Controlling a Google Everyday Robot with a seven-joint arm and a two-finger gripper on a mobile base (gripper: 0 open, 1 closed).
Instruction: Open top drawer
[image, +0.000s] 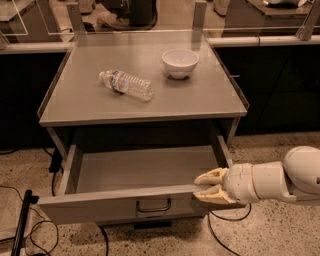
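You are looking at a grey metal cabinet with a flat raised-edge top (200, 102). Its wide grey top drawer (145, 170) stands pulled well out toward you, showing a shallow tray interior. The thick white robot arm (280, 181) reaches in from the right at drawer height. Its cream-tipped gripper (202, 187) sits at the right end of the drawer's front panel. Its fingers are parted, one above the front rim and one below it. You cannot tell whether they touch the metal.

On the cabinet top, a clear plastic water bottle (126, 84) lies on its side left of centre. A white round bowl (180, 62) stands upright toward the back right, well apart from the bottle. A small dark pull handle (153, 205) sits at the middle of the drawer front, left of the gripper.

Black cables (220, 235) trail over the speckled stone floor (270, 240) beneath the arm and at the cabinet's left. Dark panels flank the cabinet, with a low railing behind it.
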